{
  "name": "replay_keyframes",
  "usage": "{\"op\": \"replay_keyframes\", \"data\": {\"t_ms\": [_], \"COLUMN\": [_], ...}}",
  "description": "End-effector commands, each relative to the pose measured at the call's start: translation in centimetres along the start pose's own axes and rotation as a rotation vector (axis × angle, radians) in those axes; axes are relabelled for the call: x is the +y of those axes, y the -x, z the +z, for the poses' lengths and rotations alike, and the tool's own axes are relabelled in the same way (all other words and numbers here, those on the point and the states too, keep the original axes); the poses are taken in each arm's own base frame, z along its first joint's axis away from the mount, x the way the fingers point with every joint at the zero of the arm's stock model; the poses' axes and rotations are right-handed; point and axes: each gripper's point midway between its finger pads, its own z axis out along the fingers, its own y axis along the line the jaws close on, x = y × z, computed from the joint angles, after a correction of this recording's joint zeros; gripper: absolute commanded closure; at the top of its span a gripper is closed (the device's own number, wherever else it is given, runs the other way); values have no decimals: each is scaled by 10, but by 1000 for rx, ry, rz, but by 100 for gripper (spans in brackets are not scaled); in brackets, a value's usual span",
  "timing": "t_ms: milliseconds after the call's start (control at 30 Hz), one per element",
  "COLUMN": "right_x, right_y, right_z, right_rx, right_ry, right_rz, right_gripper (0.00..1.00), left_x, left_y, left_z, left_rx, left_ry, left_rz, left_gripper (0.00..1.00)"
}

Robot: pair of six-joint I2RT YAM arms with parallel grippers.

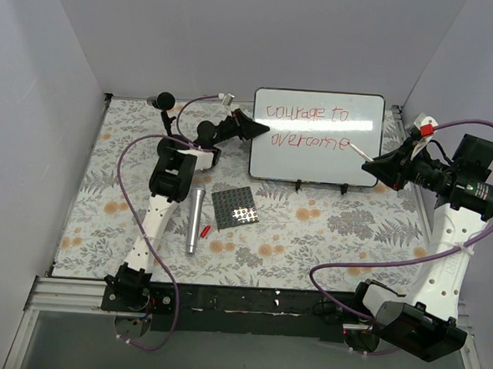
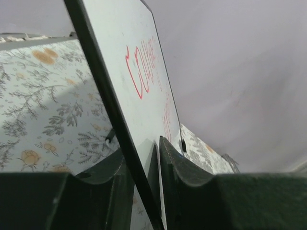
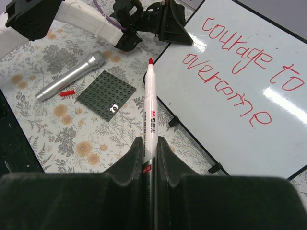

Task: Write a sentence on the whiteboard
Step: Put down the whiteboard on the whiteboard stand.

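Observation:
The whiteboard [image 1: 315,159] [image 3: 225,115] stands tilted on small black feet at the back of the table. The sentence [image 1: 309,126] [image 3: 240,62] is on it in red, two lines reading "courage to overcome". My left gripper [image 1: 252,128] [image 2: 141,148] straddles the whiteboard's [image 2: 139,52] left edge, its jaws slightly open with a sliver of tablecloth showing behind the board. My right gripper [image 1: 375,167] [image 3: 149,141] is shut on a white red-tipped marker [image 1: 355,148] [image 3: 150,103]. The tip hangs just off the board's lower right, clear of the surface.
A dark studded square plate [image 1: 234,207] [image 3: 106,93] lies in front of the board. A silver cylinder [image 1: 195,221] [image 3: 72,75] and a small red piece [image 1: 203,230] [image 3: 67,93] lie to its left. White walls close in on three sides.

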Motion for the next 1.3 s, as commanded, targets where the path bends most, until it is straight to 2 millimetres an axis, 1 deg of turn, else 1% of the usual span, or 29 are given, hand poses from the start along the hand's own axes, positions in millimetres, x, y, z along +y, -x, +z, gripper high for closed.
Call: {"op": "replay_keyframes", "data": {"t_ms": [0,67,233,300,333,367,433,533,567,600,633,667,700,733,833,1033,1067,1133,1167,1267], "right_x": [4,4,5,6,6,7,7,9,9,9,9,9,9,10,11,14,14,15,14,15], "right_y": [4,4,4,4,4,4,3,3,4,4,4,4,3,4,3,4,4,5,5,5], "right_z": [-1,-1,-1,-1,-2,-2,-2,-2,-2,-2,-2,-2,-2,-2,-3,-3,-3,-4,-4,-4], "right_rx": [-21,-20,-21,-22,-23,-23,-22,-24,-25,-25,-25,-25,-26,-26,-25,-30,-30,-30,-31,-32], "right_ry": [10,10,9,10,10,10,9,11,10,11,11,11,12,12,10,12,13,12,12,13], "right_rz": [-16,-15,-18,-21,-21,-22,-24,-22,-25,-23,-23,-23,-23,-25,-26,-34,-32,-35,-37,-37], "right_gripper": [99,99,99,99,99,99,99,99,99,99,99,99,99,99,99,99,99,99,99,99], "left_x": [-102,-106,-118,-119,-123,-119,-125,-121,-125,-121,-120,-126,-122,-122,-118,-106,-101,-99,-95,-88], "left_y": [16,15,18,19,21,19,24,23,27,24,26,32,29,31,33,36,35,36,33,33], "left_z": [12,14,21,21,22,21,23,21,22,20,21,22,19,19,18,19,18,19,17,14], "left_rx": [-16,-14,-10,-11,-12,-6,-11,-10,-15,-11,-19,-32,-33,-37,-33,-15,-4,-2,8,13], "left_ry": [-347,-353,-369,-363,-366,-349,-344,-308,-304,-289,-269,-267,-245,-237,-192,-108,-88,-68,-57,-26], "left_rz": [432,437,464,468,476,474,489,492,499,506,503,525,532,543,538,513,510,511,507,498], "left_gripper": [72,68,66,62,60,59,56,49,46,43,37,36,36,34,20,17,17,16,16,16]}}
